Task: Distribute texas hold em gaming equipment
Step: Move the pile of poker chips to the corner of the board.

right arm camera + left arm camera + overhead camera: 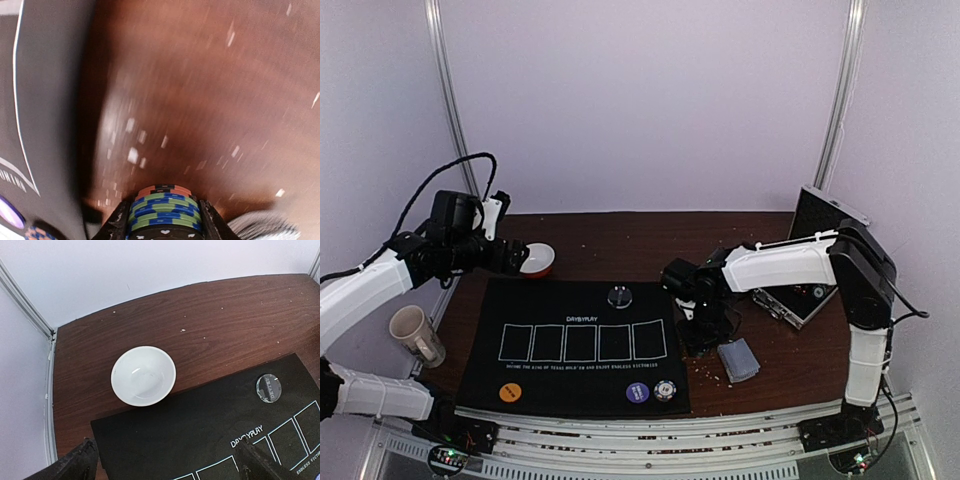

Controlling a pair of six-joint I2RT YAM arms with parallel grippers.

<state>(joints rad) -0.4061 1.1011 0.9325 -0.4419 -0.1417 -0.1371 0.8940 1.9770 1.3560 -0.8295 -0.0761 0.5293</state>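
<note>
Right wrist view: the right claw is clamped on a stack of poker chips, over the brown table just beside the black mat. The left claw stands wide apart near the bowl.

blue-green striped chips (one orange)
</note>
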